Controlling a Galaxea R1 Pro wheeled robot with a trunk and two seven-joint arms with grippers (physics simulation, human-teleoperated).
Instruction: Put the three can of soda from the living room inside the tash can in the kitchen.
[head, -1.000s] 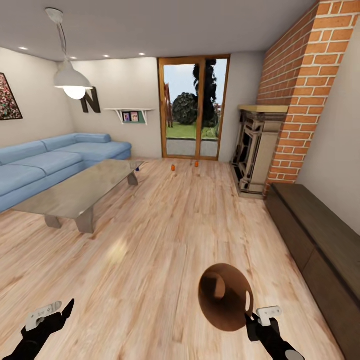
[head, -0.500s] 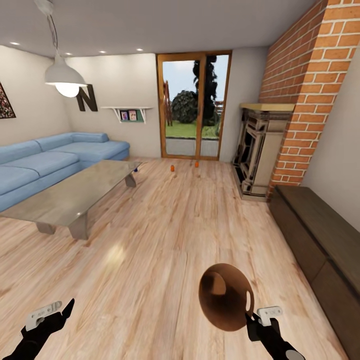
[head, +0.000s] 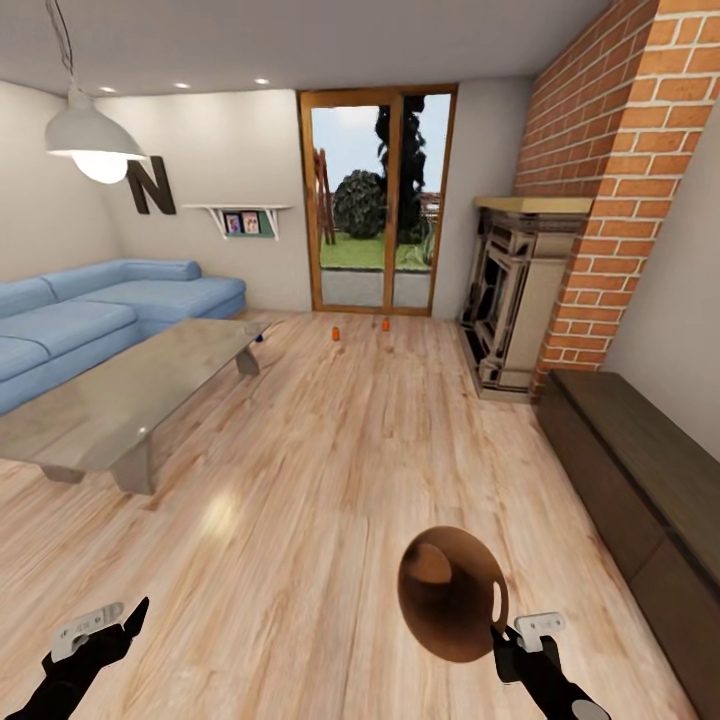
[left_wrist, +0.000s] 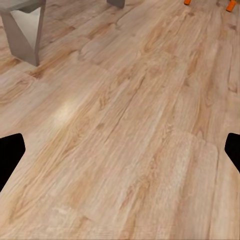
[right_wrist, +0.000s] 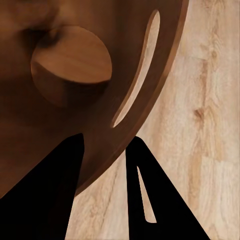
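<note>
While I look down the living room from the head camera, my right gripper (head: 497, 632) has its jaws pinched shut on the rim of the tash can (head: 450, 594), which I hold tipped up so I can see right into its dark brown inside. From the right wrist camera the two black fingers (right_wrist: 60, 175) sit one on each side of the bin wall, next to a long slot cut in its side. My left gripper (head: 135, 615) hangs low over the wood floor (head: 330, 450) with its jaws spread wide and nothing in them; in the left wrist camera the tips sit far out at the two edges. Far ahead, two orange cans stand on the floor near the glass doors (head: 375, 200): one orange can (head: 335, 334) and, a little apart, a second orange can (head: 385, 324). A small dark blue thing (head: 259, 338) lies by the far end of the glass table (head: 120, 390), but it is too small for me to tell what it is. On the wall near the blue sofa (head: 90, 310) I can read a big dark letter N (head: 151, 185). A brick chimney (head: 620, 150) and fireplace (head: 520, 290) stand on my right.
</note>
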